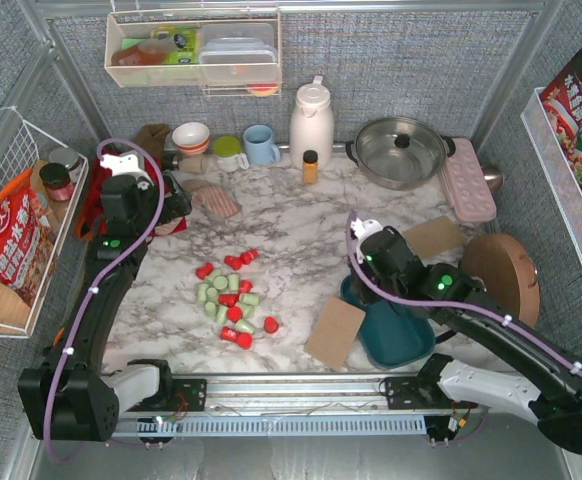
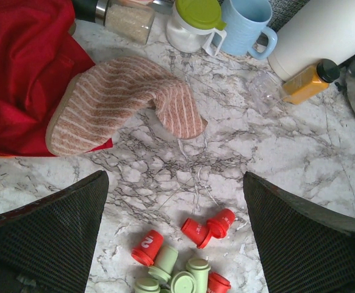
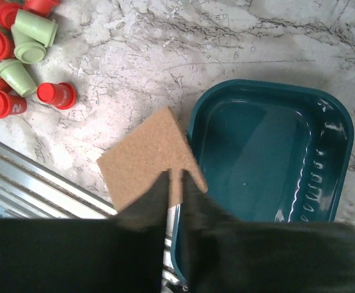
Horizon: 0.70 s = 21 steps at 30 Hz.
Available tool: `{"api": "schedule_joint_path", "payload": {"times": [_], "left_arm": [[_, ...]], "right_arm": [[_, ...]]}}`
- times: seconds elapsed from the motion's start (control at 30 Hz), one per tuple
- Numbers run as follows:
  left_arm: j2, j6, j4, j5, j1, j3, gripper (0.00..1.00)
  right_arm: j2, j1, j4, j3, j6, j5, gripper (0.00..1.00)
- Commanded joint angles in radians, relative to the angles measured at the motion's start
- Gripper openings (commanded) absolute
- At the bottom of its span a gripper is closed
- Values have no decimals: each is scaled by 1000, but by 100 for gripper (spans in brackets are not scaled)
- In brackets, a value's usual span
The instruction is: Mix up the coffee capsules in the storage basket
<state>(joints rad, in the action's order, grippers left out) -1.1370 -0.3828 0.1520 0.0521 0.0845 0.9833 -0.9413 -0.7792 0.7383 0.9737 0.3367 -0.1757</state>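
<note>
The coffee capsules, red and mint green, lie loose in a cluster on the marble table. Some show in the left wrist view and some in the right wrist view. The storage basket is a dark teal tub at the right front, with nothing in it. My right gripper hovers well above the basket's left rim. Its jaws are nearly closed with nothing between them. My left gripper hangs wide open and empty, above the table just behind the capsules.
A brown square mat lies against the basket's left side, another behind it. A round wooden board, a pot, a pink tray, a white flask, mugs, a striped mitt and a red cloth ring the table.
</note>
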Motion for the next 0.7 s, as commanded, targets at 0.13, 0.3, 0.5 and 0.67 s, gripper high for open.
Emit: {"api": "schedule_joint_path", "payload": {"times": [0.13,0.3,0.5,0.67], "left_arm": [[5,1,-39,4,0,0,99],[5,-1,-40,5,-1,0,99],[2,-2,-40,9,-1,-1,99],[0,-4,-40,8,-1,-3,99]], "right_arm": [[-125,-1,-4,-12,-56,-23,92],[-133,3,-52,-91,-21,-30,96],[-112,21,-137,-186,16,47,90],[-117,45,-196,-245,45,107,86]]}}
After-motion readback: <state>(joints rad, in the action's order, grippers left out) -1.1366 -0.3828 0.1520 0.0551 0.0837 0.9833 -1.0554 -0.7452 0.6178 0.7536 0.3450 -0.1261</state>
